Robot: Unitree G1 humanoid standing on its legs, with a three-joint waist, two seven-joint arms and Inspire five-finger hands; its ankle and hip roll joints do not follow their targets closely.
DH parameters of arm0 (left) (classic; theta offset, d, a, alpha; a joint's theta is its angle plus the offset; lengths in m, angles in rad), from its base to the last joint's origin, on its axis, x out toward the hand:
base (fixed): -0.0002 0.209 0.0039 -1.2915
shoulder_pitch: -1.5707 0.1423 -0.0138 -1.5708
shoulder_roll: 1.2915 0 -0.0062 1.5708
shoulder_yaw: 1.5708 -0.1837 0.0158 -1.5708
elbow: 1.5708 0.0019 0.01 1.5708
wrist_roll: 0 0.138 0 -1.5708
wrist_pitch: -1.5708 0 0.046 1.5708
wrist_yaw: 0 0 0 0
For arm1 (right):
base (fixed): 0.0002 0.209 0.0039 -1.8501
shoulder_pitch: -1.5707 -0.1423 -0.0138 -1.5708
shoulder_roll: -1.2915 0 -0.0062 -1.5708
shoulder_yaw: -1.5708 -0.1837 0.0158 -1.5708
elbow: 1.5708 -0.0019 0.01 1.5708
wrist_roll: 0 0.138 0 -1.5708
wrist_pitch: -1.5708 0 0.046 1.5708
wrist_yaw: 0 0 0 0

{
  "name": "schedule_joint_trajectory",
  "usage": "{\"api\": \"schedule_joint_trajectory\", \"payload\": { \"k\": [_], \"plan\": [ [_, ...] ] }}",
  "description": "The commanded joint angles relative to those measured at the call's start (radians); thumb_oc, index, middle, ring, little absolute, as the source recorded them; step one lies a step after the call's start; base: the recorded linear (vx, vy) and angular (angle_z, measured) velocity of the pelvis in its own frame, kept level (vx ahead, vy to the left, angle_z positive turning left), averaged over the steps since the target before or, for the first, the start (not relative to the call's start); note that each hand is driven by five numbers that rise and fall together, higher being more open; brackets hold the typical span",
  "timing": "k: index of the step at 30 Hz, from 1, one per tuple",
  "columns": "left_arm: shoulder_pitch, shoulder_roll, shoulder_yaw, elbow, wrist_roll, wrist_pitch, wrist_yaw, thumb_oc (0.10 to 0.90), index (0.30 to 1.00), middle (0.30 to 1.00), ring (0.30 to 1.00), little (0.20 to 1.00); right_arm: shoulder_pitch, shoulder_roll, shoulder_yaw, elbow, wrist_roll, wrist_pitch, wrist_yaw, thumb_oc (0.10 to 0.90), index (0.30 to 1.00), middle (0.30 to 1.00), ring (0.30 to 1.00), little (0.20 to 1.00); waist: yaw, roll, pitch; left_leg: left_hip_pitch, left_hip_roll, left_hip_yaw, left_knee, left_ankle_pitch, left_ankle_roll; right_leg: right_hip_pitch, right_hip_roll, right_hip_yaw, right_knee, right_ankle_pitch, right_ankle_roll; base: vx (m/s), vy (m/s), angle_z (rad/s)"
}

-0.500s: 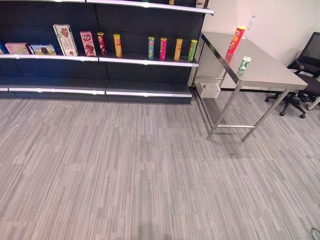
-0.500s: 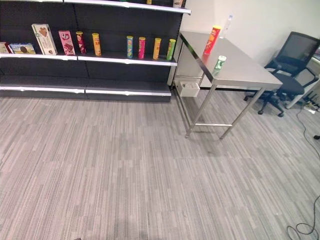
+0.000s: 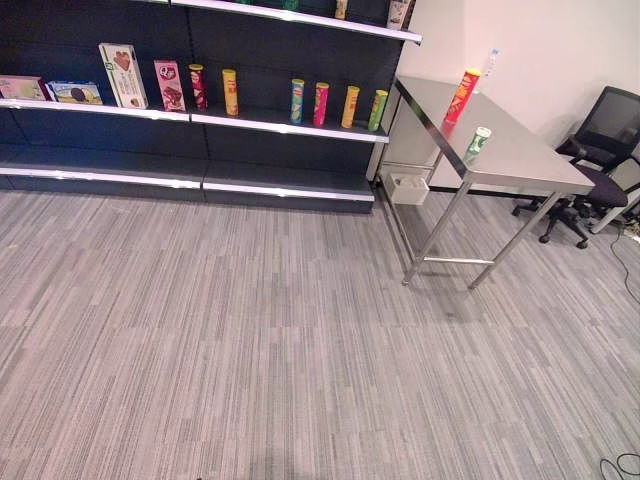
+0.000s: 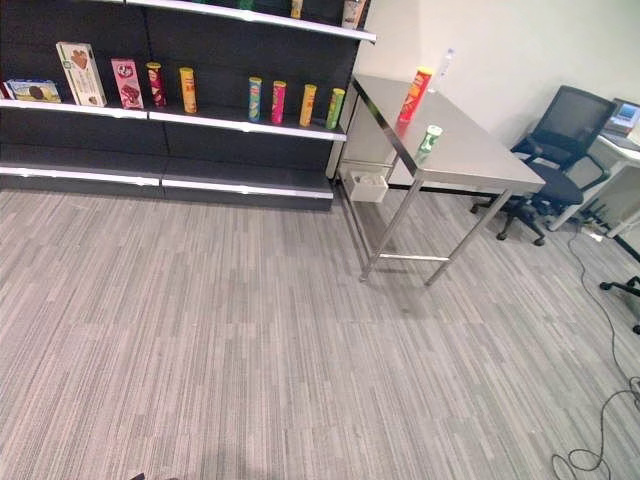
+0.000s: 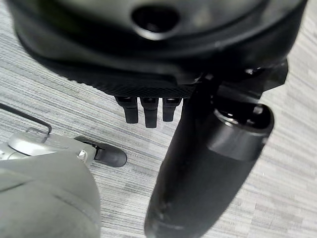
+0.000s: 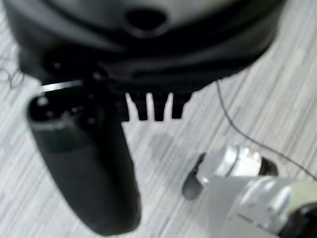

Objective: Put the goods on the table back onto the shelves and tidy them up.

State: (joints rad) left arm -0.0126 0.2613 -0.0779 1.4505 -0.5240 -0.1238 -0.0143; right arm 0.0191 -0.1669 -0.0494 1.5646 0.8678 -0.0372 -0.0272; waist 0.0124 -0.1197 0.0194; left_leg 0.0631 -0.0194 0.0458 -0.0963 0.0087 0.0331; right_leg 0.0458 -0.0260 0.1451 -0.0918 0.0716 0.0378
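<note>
Goods: a tall red can (image 3: 461,97) and a short green can (image 3: 477,145) stand upright on the steel table (image 3: 520,160), right of the shelves (image 3: 200,120). My left hand (image 5: 198,163) and right hand (image 6: 89,168) (both empty) hang with fingers relaxed.

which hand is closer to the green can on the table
Probably right: the green can stands far ahead, on the robot's right. The right hand and left hand both hang over floor, far from it.
</note>
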Motion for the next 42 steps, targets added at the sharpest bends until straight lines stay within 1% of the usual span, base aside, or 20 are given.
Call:
{"api": "schedule_joint_trajectory", "payload": {
  "k": [1,11,26,32,34,35,36,37,38,39,40,41,42],
  "plan": [
    [-0.062,-0.035,-0.041,0.054,0.085,-0.022,-0.005,0.800,0.900,0.900,0.900,0.900,-0.035,-0.043,-0.010,0.062,-0.061,-0.032,-0.012,0.800,0.900,0.900,0.900,0.900,0.023,0.092,-0.033,0.009,0.006,-0.008,0.009,-0.033,-0.062,0.008,0.032,0.022,0.049,-0.077,0.076,0.00,0.000,0.00],
    [-0.056,-0.034,-0.059,0.048,0.126,-0.022,-0.008,0.800,0.900,0.900,0.900,0.900,-0.031,-0.041,0.048,0.032,-0.151,-0.033,-0.001,0.800,0.900,0.900,0.900,0.900,0.032,0.097,-0.031,0.011,0.007,-0.015,0.009,-0.033,-0.063,0.016,0.031,0.018,0.044,-0.079,0.073,0.00,0.000,0.00],
    [-0.053,-0.032,-0.070,0.039,0.143,-0.023,-0.007,0.800,0.900,0.900,0.900,0.900,-0.036,-0.040,0.075,0.013,-0.171,-0.032,0.001,0.800,0.900,0.900,0.900,0.900,0.048,0.095,-0.022,0.019,0.010,-0.037,0.009,-0.034,-0.062,0.022,0.034,0.005,0.053,-0.097,0.066,0.01,-0.006,0.00],
    [-0.050,-0.031,-0.076,0.034,0.137,-0.023,-0.009,0.800,0.900,0.900,0.900,0.900,-0.045,-0.050,0.079,0.003,-0.172,-0.035,-0.003,0.800,0.900,0.900,0.900,0.900,0.053,0.094,-0.010,0.023,0.012,-0.049,0.018,-0.046,-0.063,0.009,0.041,0.006,0.083,-0.113,0.060,0.03,-0.025,0.02],
    [-0.062,-0.027,-0.081,0.030,0.126,-0.026,-0.007,0.800,0.900,0.900,0.900,0.900,-0.060,-0.061,0.084,-0.003,-0.179,-0.041,-0.009,0.800,0.900,0.900,0.900,0.900,0.053,0.086,0.023,-0.046,0.004,-0.046,0.139,-0.074,-0.070,-0.015,0.044,0.011,0.122,-0.127,0.051,-0.08,-0.036,0.04],
    [-0.072,-0.026,-0.085,0.026,0.117,-0.027,-0.006,0.800,0.900,0.900,0.900,0.900,-0.069,-0.064,0.088,-0.007,-0.181,-0.043,-0.012,0.800,0.900,0.900,0.900,0.900,0.052,0.078,0.042,-0.101,-0.007,-0.038,0.226,-0.086,-0.082,-0.028,0.042,0.012,0.138,-0.128,0.045,-0.14,-0.057,0.16],
    [-0.085,-0.026,-0.090,0.016,0.109,-0.030,-0.002,0.800,0.900,0.900,0.900,0.900,-0.078,-0.068,0.093,-0.011,-0.186,-0.045,-0.016,0.800,0.900,0.900,0.900,0.900,0.056,0.068,0.066,-0.168,-0.016,-0.033,0.327,-0.086,-0.094,-0.038,0.042,0.017,0.150,-0.125,0.037,-0.13,-0.079,0.40],
    [-0.104,-0.023,-0.096,0.005,0.094,-0.035,0.003,0.800,0.900,0.900,0.900,0.900,-0.093,-0.081,0.093,-0.013,-0.191,-0.045,-0.023,0.800,0.900,0.900,0.900,0.900,0.064,0.058,0.102,-0.267,-0.023,-0.050,0.464,-0.052,-0.102,-0.050,0.036,0.016,0.173,-0.131,0.024,-0.08,-0.062,0.46],
    [-0.104,-0.023,-0.096,0.005,0.094,-0.035,0.004,0.800,0.900,0.900,0.900,0.900,-0.093,-0.081,0.092,-0.013,-0.191,-0.045,-0.023,0.800,0.900,0.900,0.900,0.900,0.063,0.059,0.100,-0.272,-0.023,-0.051,0.468,-0.054,-0.103,-0.052,0.037,0.014,0.174,-0.131,0.024,0.00,-0.023,0.49],
    [-0.109,-0.023,-0.095,0.003,0.089,-0.035,0.004,0.800,0.900,0.900,0.900,0.900,-0.097,-0.086,0.091,-0.011,-0.193,-0.043,-0.025,0.800,0.900,0.900,0.900,0.900,0.066,0.057,0.106,-0.311,-0.017,-0.053,0.476,-0.056,-0.098,-0.052,0.030,0.010,0.178,-0.141,0.025,0.18,0.065,0.62],
    [-0.103,-0.022,-0.088,0.007,0.085,-0.035,0.000,0.800,0.900,0.900,0.900,0.900,-0.096,-0.091,0.088,-0.009,-0.197,-0.037,-0.025,0.800,0.900,0.900,0.900,0.900,0.073,0.059,0.098,-0.346,-0.006,-0.068,0.408,-0.061,-0.088,-0.050,0.021,0.009,0.179,-0.159,0.028,0.27,0.109,0.56],
    [-0.092,-0.023,-0.081,0.012,0.085,-0.036,0.000,0.800,0.900,0.900,0.900,0.900,-0.096,-0.092,0.088,-0.010,-0.197,-0.035,-0.023,0.800,0.900,0.900,0.900,0.900,0.079,0.068,0.094,-0.356,0.005,-0.080,0.358,-0.035,-0.090,-0.050,0.025,0.011,0.177,-0.167,0.027,0.24,0.099,0.24],
    [-0.092,-0.023,-0.081,0.012,0.085,-0.036,0.000,0.800,0.900,0.900,0.900,0.900,-0.096,-0.092,0.088,-0.010,-0.197,-0.035,-0.023,0.800,0.900,0.900,0.900,0.900,0.079,0.067,0.094,-0.353,0.003,-0.079,0.354,-0.033,-0.090,-0.049,0.023,0.011,0.178,-0.168,0.027,0.26,0.172,-0.18]
  ]
}}
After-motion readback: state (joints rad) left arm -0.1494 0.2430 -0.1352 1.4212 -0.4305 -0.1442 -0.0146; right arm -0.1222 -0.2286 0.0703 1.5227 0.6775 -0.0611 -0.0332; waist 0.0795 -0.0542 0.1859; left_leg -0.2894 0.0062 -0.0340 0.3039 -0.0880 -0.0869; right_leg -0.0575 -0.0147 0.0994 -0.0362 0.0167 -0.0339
